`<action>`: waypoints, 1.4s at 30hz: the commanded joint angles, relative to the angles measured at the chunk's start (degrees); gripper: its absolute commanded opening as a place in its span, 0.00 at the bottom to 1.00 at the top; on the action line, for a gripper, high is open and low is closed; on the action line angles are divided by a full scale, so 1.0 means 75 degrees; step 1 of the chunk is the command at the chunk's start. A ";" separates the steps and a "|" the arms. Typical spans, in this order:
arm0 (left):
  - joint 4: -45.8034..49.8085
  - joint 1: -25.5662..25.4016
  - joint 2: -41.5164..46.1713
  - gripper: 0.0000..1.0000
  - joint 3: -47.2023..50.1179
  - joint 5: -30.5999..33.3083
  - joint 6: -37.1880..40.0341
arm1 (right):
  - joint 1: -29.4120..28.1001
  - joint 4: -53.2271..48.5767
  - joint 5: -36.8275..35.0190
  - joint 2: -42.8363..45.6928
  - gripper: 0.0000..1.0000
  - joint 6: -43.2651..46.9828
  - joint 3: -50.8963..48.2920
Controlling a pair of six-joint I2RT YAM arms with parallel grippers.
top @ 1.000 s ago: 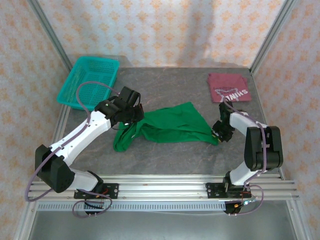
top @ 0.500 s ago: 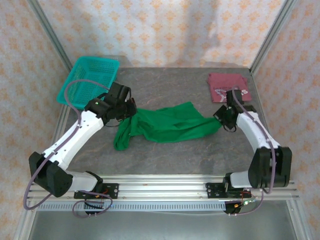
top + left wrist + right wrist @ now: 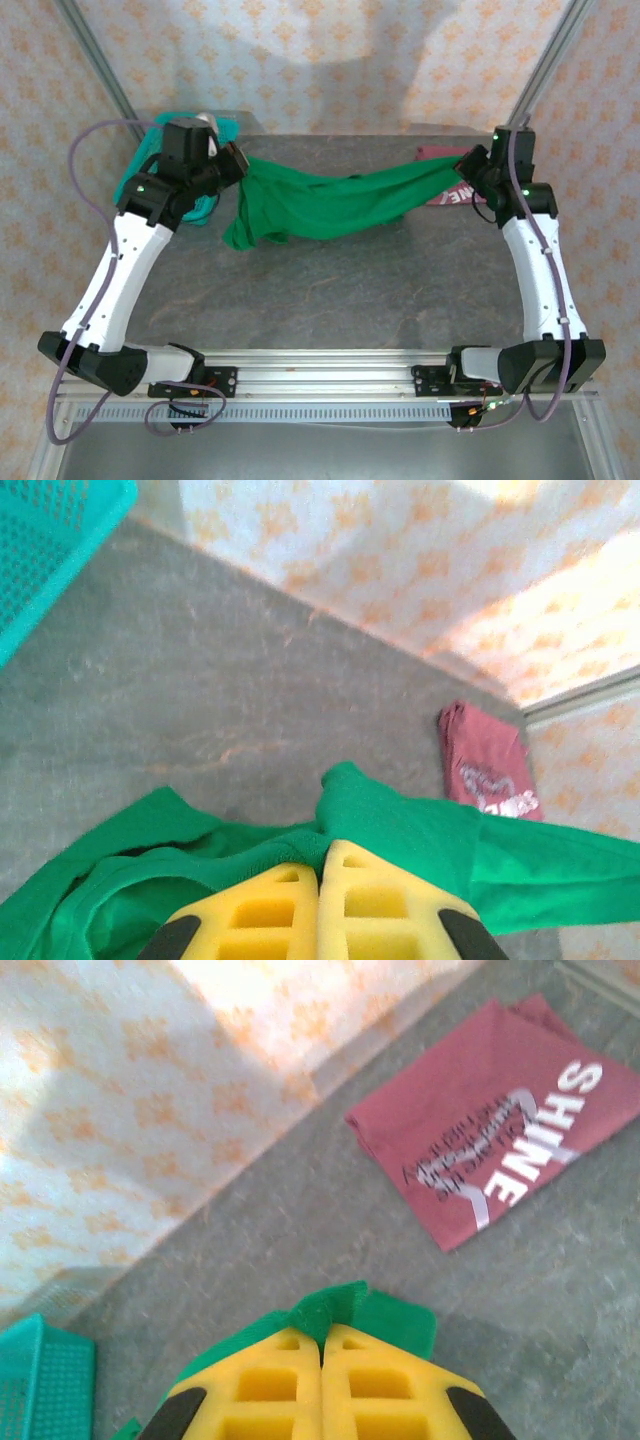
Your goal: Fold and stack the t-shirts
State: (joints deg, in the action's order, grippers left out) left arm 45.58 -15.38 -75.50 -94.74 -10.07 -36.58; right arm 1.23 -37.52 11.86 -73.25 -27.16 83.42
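The plain bright green cloth t-shirt (image 3: 320, 205) is strung out across the far half of the grey bench (image 3: 330, 290), pinched at both ends and sagging in the middle like a hammock. Its right part runs as a narrow taut band, while on the left a bigger bunch of cloth droops down; from the top camera I cannot tell whether that lowest fold touches the bench. At the left end, the left fingers (image 3: 265, 910), yellow pads, are pressed together with a ridge of green hem clamped between them, and more green fabric spreads away on either side. At the right end, the right fingers (image 3: 265, 1385) are likewise squeezed together on a small tuft of the same green shirt poking out past their tips. Beyond that, in the far right corner, the maroon cloth t-shirt (image 3: 490, 1155) lies folded flat on the bench, white "SHINE" lettering and graphic facing up; from above, the green band and the right arm cover part of it. Over on the far left sits the teal plastic mesh basket (image 3: 140, 165), partly behind the left arm, well apart from the maroon shirt
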 commanded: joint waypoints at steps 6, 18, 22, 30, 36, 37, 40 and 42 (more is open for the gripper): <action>-0.0263 0.0483 -0.0350 0.00 -0.1926 0.0013 0.0751 | 0.0627 0.1177 0.0830 0.0112 0.00 0.0140 0.0778; -0.1755 0.0465 0.1666 0.00 -0.0188 -0.0677 0.0836 | 0.0638 0.0168 0.1808 0.1601 0.00 -0.0049 0.1294; -0.1581 0.0458 0.1997 0.00 -0.0236 -0.0795 0.0892 | 0.0634 -0.0342 0.1559 0.1895 0.00 -0.0026 0.1668; -0.0963 0.0461 0.1559 0.00 -0.0466 -0.0702 0.0837 | 0.0638 -0.1188 0.1440 0.1393 0.00 0.0100 0.2699; -0.0819 0.0457 0.0235 0.00 -0.0032 -0.0067 0.0872 | 0.0637 -0.0721 0.1717 0.0129 0.00 0.0416 0.2172; -0.0872 0.0466 -0.0075 0.00 -0.0024 0.0001 0.0960 | 0.0636 -0.0648 0.1621 -0.0237 0.00 0.0558 0.2073; -0.1177 0.0467 -0.1292 0.00 -0.0143 0.0358 0.1174 | 0.0641 -0.0119 0.1618 -0.1562 0.00 0.0915 0.2074; -0.1491 0.0465 -0.2208 0.00 -0.0432 0.0366 0.1301 | 0.0648 0.0315 0.1257 -0.2585 0.00 0.1040 0.2271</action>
State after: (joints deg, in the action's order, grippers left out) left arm 37.39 -11.99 -86.19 -96.53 -10.39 -29.61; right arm 5.69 -40.07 23.81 -84.14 -22.92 100.60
